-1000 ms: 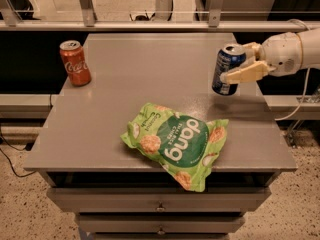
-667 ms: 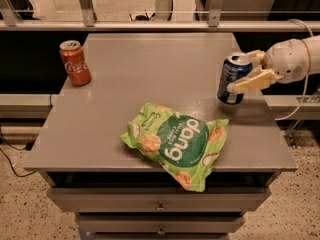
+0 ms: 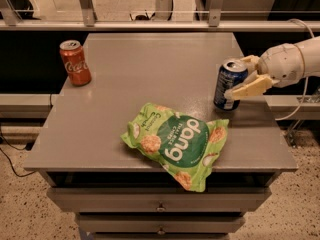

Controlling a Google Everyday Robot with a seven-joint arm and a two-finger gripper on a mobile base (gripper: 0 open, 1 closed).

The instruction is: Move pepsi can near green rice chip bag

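Note:
The pepsi can (image 3: 227,86), dark blue with a silver top, stands upright on the grey table (image 3: 150,69) at its right side. It is just beyond the upper right corner of the green rice chip bag (image 3: 177,141), which lies flat near the front edge. My gripper (image 3: 236,77) reaches in from the right, with one cream finger (image 3: 250,86) across the can's front and the other behind it. It is opening around the can, whose base looks to be at the table surface.
A red-orange Coca-Cola can (image 3: 75,62) stands at the table's left edge. The table's right edge (image 3: 272,119) is close to the pepsi can. A railing (image 3: 150,24) runs behind the table and drawers (image 3: 160,204) sit below its front.
My gripper has lowered the pepsi can toward the table and brought it closer to the green bag's upper right corner. The bag and the Coca-Cola can have not moved.

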